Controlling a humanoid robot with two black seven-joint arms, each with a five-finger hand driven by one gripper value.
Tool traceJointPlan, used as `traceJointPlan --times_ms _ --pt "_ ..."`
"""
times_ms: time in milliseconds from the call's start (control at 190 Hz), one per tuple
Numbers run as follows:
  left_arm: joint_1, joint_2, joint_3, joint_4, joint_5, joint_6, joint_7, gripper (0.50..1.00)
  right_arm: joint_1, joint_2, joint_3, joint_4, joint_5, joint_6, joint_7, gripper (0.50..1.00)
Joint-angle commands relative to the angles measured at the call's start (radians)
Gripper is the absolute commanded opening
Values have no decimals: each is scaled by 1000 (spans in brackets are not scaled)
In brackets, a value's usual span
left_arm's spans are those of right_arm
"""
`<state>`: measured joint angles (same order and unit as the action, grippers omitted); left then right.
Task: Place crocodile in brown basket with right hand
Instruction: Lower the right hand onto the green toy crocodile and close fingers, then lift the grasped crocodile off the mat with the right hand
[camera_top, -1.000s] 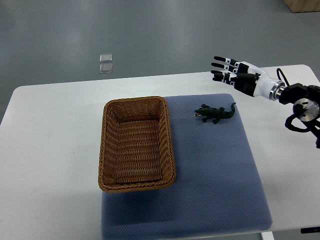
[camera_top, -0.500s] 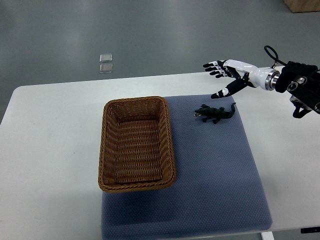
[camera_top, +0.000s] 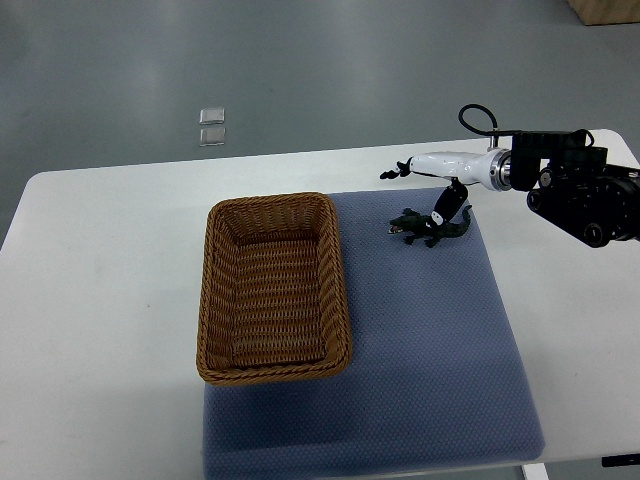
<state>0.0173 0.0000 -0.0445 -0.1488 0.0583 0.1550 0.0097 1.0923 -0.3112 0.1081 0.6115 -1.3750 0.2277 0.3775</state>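
A small dark green toy crocodile (camera_top: 428, 226) lies on the blue mat (camera_top: 420, 340), right of the brown wicker basket (camera_top: 272, 288), which holds nothing. My right hand (camera_top: 425, 180) reaches in from the right edge and hovers just over the crocodile. Its fingers (camera_top: 395, 172) are stretched out to the left, and the thumb (camera_top: 444, 206) hangs down onto the toy's back. The hand is open and grips nothing. My left arm does not show.
The white table (camera_top: 100, 300) carries the mat and basket. Two small clear squares (camera_top: 211, 127) lie on the grey floor beyond the table. The black forearm and cable (camera_top: 575, 190) sit above the table's right end.
The right hand has swung left and down, turning from palm-facing to edge-on, and now sits directly over the crocodile. The toy and basket have not moved.
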Motion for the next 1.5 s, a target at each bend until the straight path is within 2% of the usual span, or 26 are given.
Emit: traceJointPlan --times_ms 0,89,405,968,1068,1247,1495 --pt "1 0 0 0 0 0 1 1000 18 7 -57 1 -3 -2 0 924" --pt "0 0 0 0 0 0 -1 1000 23 7 -84 1 -4 -7 0 924" --pt "1 0 0 0 0 0 -1 1000 15 27 -185 -9 -10 -97 -5 921" --pt "0 0 0 0 0 0 1 1000 12 69 -188 -75 -10 -99 -11 911" --pt "0 0 0 0 0 0 1 1000 12 69 -189 -76 -10 -97 -11 891" --pt "0 0 0 0 0 0 -1 1000 15 69 -223 -75 -10 -100 -8 801" --pt "0 0 0 0 0 0 -1 1000 21 69 -226 -75 -10 -100 -3 742"
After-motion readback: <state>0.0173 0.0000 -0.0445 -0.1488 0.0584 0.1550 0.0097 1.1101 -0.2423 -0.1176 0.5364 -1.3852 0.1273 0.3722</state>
